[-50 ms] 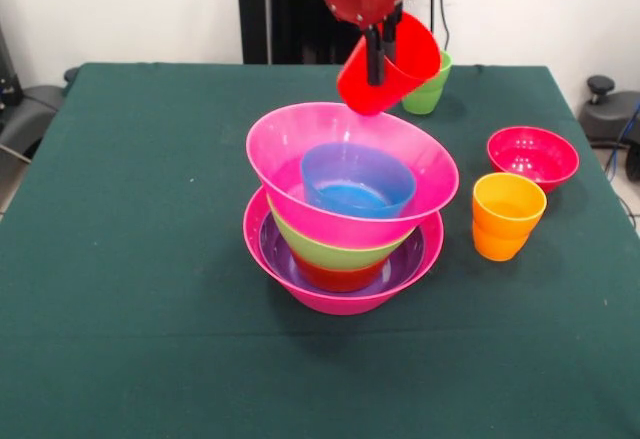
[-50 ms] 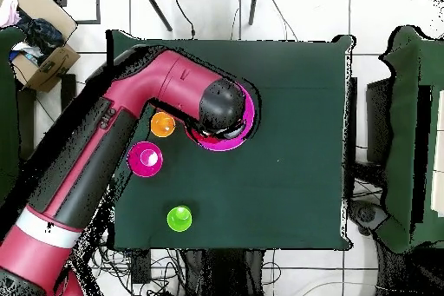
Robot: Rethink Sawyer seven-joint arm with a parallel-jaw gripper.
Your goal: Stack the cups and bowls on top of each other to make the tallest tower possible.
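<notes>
the fingers [image 1: 377,59] grip the tilted red cup [image 1: 392,65] by its rim, in the air; below them stands the tower [image 1: 345,209], blue bowl [image 1: 357,181] uppermost, on the tabletop [image 1: 130,259].

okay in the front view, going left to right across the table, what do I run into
The tower with a hot-pink bowl as its base → the lime green cup at the back → the orange cup → the crimson bowl. I left out the red cup held in the gripper, since it overlaps the tower.
</notes>
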